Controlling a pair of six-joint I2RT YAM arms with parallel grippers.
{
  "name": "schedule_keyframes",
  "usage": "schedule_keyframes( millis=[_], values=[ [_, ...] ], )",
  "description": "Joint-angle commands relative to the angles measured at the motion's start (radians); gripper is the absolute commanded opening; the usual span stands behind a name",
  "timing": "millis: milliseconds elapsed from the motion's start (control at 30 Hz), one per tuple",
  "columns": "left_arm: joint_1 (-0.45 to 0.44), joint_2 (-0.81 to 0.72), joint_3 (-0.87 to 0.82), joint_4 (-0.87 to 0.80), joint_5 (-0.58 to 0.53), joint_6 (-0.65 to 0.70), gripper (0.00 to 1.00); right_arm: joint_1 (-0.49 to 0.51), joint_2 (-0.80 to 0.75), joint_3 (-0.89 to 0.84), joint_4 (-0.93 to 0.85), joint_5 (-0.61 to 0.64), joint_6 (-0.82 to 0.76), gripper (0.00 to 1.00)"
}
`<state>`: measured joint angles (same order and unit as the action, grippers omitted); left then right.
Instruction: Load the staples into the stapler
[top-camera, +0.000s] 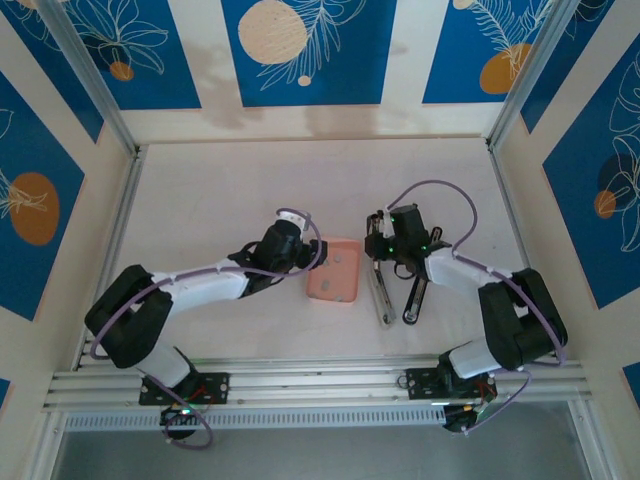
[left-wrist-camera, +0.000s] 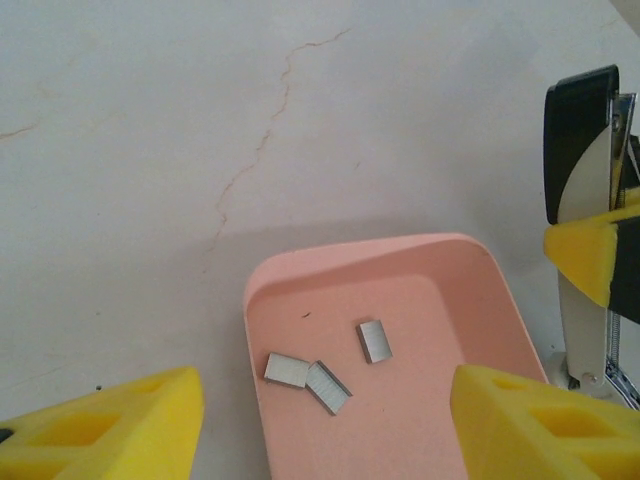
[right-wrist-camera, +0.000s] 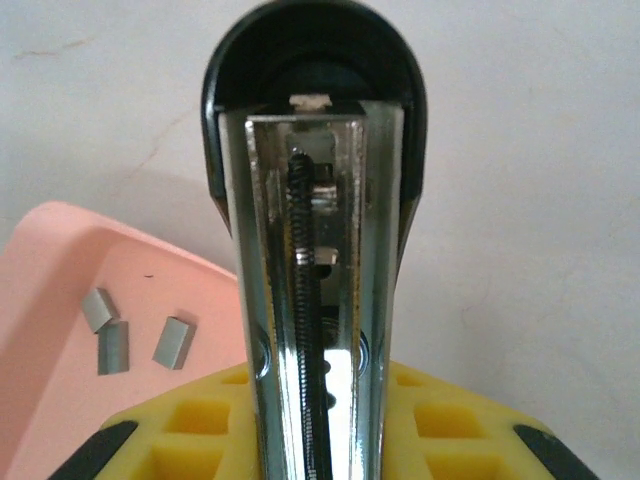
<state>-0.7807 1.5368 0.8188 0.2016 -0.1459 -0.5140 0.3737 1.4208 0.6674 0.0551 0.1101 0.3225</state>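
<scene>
Staples (left-wrist-camera: 310, 375): several short grey strips lie in the pink tray (left-wrist-camera: 420, 270) on your pale, thinly veined table (top-camera: 220, 190). Left gripper (left-wrist-camera: 320, 425) hangs above the tray, jaws spread, empty. Right gripper (right-wrist-camera: 330, 420) pinches the opened stapler (right-wrist-camera: 310, 200). Blue leaf-print wall panels (top-camera: 310, 50) enclose you.

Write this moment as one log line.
left gripper: open over pink rectangular plastic tray | several small grey metal staple strips: in tray | right gripper: shut on open black-and-silver metal stapler
</scene>
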Motion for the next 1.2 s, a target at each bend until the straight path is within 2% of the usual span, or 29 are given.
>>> schedule_keyframes(
  millis=[0,267,367,533,633,767,833,900,967,1100,1167],
  values=[
    [0.001,-0.035,-0.019,0.025,-0.001,0.025,0.66,0.008,-0.078,-0.067,0.199,-0.052,-0.047,0.11],
    [-0.009,-0.043,-0.035,0.039,-0.005,0.039,0.66,0.021,-0.186,-0.218,0.345,-0.102,-0.117,0.11],
    [-0.009,-0.049,-0.039,0.053,0.017,0.125,0.66,0.031,-0.230,-0.268,0.383,-0.114,-0.144,0.11],
    [-0.009,-0.095,-0.092,0.145,0.047,0.288,0.67,0.038,-0.270,-0.320,0.434,-0.210,-0.203,0.12],
    [-0.006,-0.116,-0.139,0.236,0.139,0.366,0.68,0.039,-0.291,-0.343,0.453,-0.248,-0.236,0.12],
    [-0.006,-0.130,-0.193,0.364,0.376,0.486,0.68,0.043,-0.327,-0.382,0.508,-0.350,-0.296,0.12],
    [-0.005,-0.140,-0.215,0.408,0.453,0.510,0.68,0.047,-0.347,-0.391,0.508,-0.399,-0.322,0.12],
    [-0.003,-0.145,-0.218,0.409,0.498,0.518,0.69,0.051,-0.373,-0.399,0.502,-0.435,-0.345,0.12],
    [0.003,-0.143,-0.208,0.380,0.596,0.550,0.70,0.056,-0.397,-0.408,0.498,-0.468,-0.366,0.11],
    [0.006,-0.146,-0.170,0.274,0.729,0.629,0.70,0.069,-0.434,-0.430,0.493,-0.512,-0.400,0.11],
    [0.008,-0.157,-0.175,0.281,0.750,0.639,0.69,0.079,-0.450,-0.442,0.493,-0.524,-0.417,0.11]
  ],
)
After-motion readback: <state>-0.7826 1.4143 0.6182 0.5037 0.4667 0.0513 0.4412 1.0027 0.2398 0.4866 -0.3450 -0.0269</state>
